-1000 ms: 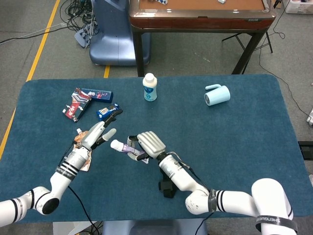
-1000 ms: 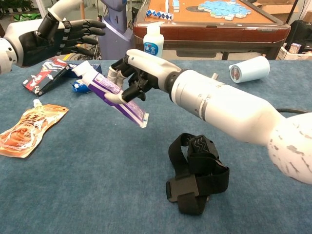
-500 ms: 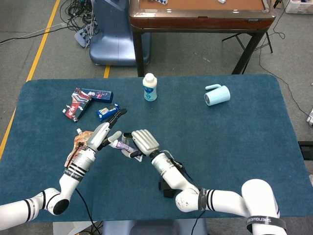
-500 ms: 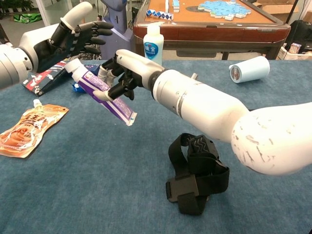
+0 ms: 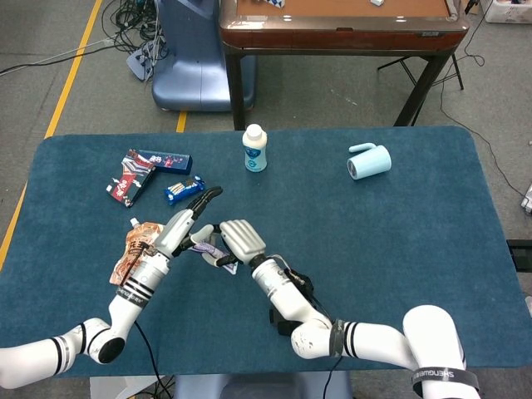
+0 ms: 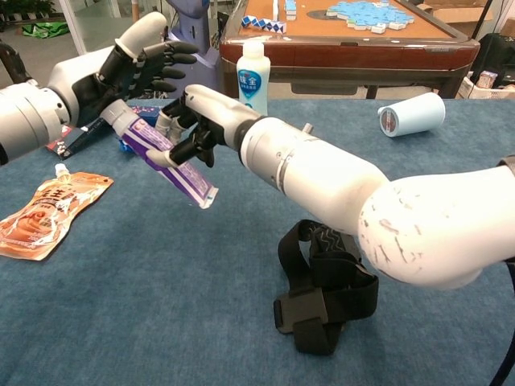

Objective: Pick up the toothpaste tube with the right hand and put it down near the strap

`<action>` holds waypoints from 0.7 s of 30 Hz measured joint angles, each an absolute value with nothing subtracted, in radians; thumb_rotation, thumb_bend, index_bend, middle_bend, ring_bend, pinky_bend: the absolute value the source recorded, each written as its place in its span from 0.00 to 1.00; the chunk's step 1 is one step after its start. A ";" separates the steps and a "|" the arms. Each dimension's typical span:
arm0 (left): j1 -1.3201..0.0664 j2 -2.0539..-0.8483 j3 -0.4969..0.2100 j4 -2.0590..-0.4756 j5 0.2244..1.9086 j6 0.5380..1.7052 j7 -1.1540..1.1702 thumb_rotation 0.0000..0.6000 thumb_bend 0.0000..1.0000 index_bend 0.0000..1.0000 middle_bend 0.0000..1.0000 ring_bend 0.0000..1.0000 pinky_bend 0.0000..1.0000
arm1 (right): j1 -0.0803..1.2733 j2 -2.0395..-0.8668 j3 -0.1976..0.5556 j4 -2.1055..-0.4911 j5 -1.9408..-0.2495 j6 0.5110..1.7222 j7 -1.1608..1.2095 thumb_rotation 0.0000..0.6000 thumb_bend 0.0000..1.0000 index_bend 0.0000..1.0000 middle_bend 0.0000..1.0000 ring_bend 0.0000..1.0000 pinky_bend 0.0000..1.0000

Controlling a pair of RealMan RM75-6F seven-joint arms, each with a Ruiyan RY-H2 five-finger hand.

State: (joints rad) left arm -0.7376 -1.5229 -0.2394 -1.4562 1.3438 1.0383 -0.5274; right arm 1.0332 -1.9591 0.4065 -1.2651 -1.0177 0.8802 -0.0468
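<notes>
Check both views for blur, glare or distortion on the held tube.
Head view: even light, toothpaste tube small, mostly hidden by the right hand. Chest view: tube sharp, no glare; the near right forearm looms oversized.

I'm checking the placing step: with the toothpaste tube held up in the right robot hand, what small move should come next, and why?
Probably close the left robot hand on the toothpaste tube's cap end. The right robot hand holds it aloft, close to the left robot hand, which is open beside the cap end.

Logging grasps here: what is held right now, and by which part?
The right robot hand grips the toothpaste tube around its middle, off the table. The left robot hand holds nothing.
</notes>
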 measured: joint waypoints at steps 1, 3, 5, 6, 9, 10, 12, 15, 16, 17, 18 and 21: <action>-0.738 -1.526 -0.239 -1.453 1.346 1.040 -0.527 0.00 0.02 0.00 0.00 0.00 0.02 | 1.034 -1.960 0.408 -1.265 -1.016 0.880 -0.049 1.00 0.78 0.95 0.83 0.76 0.65; -0.736 -1.531 -0.240 -1.447 1.349 1.046 -0.530 0.00 0.02 0.00 0.00 0.00 0.02 | 1.035 -1.962 0.412 -1.265 -1.011 0.880 -0.052 1.00 0.78 0.95 0.83 0.76 0.65; -0.735 -1.535 -0.241 -1.443 1.353 1.052 -0.533 0.00 0.01 0.00 0.00 0.00 0.01 | 1.035 -1.963 0.415 -1.267 -1.006 0.879 -0.052 1.00 0.78 0.95 0.83 0.76 0.65; -0.735 -1.538 -0.242 -1.441 1.354 1.055 -0.537 0.00 0.01 0.00 0.00 0.00 0.01 | 1.035 -1.964 0.418 -1.269 -1.003 0.878 -0.051 1.00 0.78 0.95 0.83 0.76 0.65; -0.735 -1.540 -0.245 -1.442 1.356 1.053 -0.551 0.00 0.01 0.00 0.00 0.00 0.01 | 1.035 -1.966 0.422 -1.267 -1.001 0.878 -0.049 1.00 0.78 0.95 0.83 0.76 0.65; -0.735 -1.540 -0.246 -1.443 1.355 1.051 -0.556 0.00 0.01 0.00 0.00 0.00 0.01 | 1.035 -1.967 0.424 -1.266 -1.001 0.879 -0.048 1.00 0.78 0.95 0.83 0.76 0.65; -0.735 -1.542 -0.251 -1.444 1.351 1.049 -0.565 0.00 0.01 0.00 0.00 0.00 0.00 | 1.036 -1.970 0.426 -1.263 -1.000 0.879 -0.045 1.00 0.78 0.95 0.83 0.76 0.65; -0.735 -1.547 -0.254 -1.443 1.349 1.048 -0.572 0.00 0.01 0.00 0.00 0.00 0.00 | 1.036 -1.972 0.429 -1.259 -0.997 0.877 -0.043 1.00 0.78 0.95 0.83 0.76 0.65; -0.735 -1.547 -0.254 -1.442 1.350 1.048 -0.574 0.00 0.00 0.00 0.00 0.00 0.00 | 1.036 -1.972 0.430 -1.258 -0.996 0.877 -0.043 1.00 0.78 0.95 0.83 0.76 0.65; -0.735 -1.547 -0.253 -1.442 1.351 1.047 -0.576 0.00 0.00 0.00 0.00 0.00 0.00 | 1.036 -1.972 0.430 -1.257 -0.995 0.876 -0.042 1.00 0.78 0.95 0.83 0.76 0.65; -0.735 -1.548 -0.253 -1.442 1.352 1.046 -0.580 0.00 0.00 0.00 0.00 0.00 0.00 | 1.036 -1.972 0.431 -1.257 -0.992 0.873 -0.041 1.00 0.78 0.95 0.83 0.76 0.65; -0.734 -1.549 -0.253 -1.442 1.351 1.043 -0.586 0.00 0.00 0.00 0.00 0.00 0.00 | 1.037 -1.971 0.433 -1.256 -0.989 0.869 -0.041 1.00 0.78 0.95 0.83 0.76 0.65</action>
State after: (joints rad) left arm -0.7337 -1.5494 -0.2532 -1.4417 1.3512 1.0435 -0.5856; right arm 1.0370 -1.9709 0.4326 -1.2562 -0.9893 0.8692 -0.0411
